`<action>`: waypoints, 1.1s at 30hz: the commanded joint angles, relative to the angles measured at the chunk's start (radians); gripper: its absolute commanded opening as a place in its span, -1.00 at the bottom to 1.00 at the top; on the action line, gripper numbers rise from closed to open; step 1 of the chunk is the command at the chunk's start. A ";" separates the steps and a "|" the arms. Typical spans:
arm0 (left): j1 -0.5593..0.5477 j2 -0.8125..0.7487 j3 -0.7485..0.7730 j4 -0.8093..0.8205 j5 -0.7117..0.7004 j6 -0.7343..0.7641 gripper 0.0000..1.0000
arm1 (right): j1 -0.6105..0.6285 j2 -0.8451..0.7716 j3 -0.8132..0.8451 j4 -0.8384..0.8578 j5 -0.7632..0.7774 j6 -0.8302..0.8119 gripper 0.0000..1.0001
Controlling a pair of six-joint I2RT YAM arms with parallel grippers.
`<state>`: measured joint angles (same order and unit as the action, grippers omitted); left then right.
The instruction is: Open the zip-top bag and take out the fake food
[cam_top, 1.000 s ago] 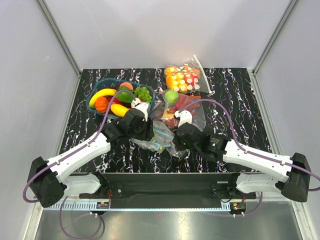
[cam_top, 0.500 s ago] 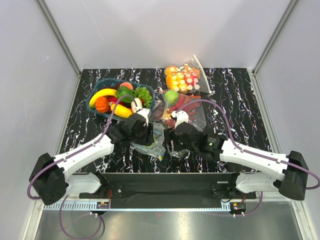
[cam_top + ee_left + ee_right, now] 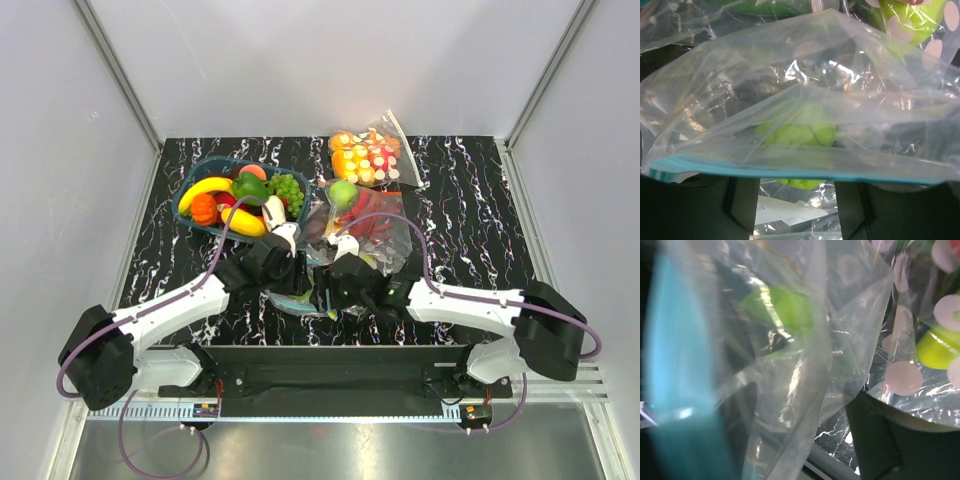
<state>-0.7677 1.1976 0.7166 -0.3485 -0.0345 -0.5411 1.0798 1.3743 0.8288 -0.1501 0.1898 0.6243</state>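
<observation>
At the near edge, about 6 o'clock on the black marbled table [image 3: 470,220], the left gripper [image 3: 296,282] and right gripper [image 3: 328,288] meet almost nose to nose, with the zip-top bag [image 3: 308,299] bunched between them. In the left wrist view the clear crinkled bag hangs across the whole frame, its teal zipper strip running level along the lower edge. A lumpy green piece of the fake food [image 3: 800,135] sits inside, just above that strip. The left fingers [image 3: 743,200] stand partway apart. The bag and its green lump fill the gap between them, so they appear clamped on the bag through the plastic. In the right wrist view the jaws stand wide apart, one dark finger [image 3: 875,440] at 4 o'clock and the blurred teal strip at 9 o'clock. Loose plastic hangs between the fingers and is not pinched. Just beyond the grippers, toward 1 o'clock, lies the larger clear bag [image 3: 378,228] of long red peppers, with a pale green round fruit at its far end. Farther off at 11 o'clock a blue basket [image 3: 181,203] holds a banana [image 3: 205,187], an orange [image 3: 204,209], a peach [image 3: 252,172] and green grapes [image 3: 287,187]. Farthest, at 12 to 1 o'clock, lies a small bag [image 3: 368,157] of orange and red-white pieces.
</observation>
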 commanded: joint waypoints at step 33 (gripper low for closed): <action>0.001 -0.115 0.018 -0.041 -0.047 0.012 -0.12 | 0.000 0.187 0.003 -0.003 0.037 0.032 -1.00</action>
<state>-0.7719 1.1374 0.6910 -0.3950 -0.0418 -0.5468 1.0801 1.5356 0.8131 -0.0662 0.1814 0.6537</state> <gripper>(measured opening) 0.551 0.014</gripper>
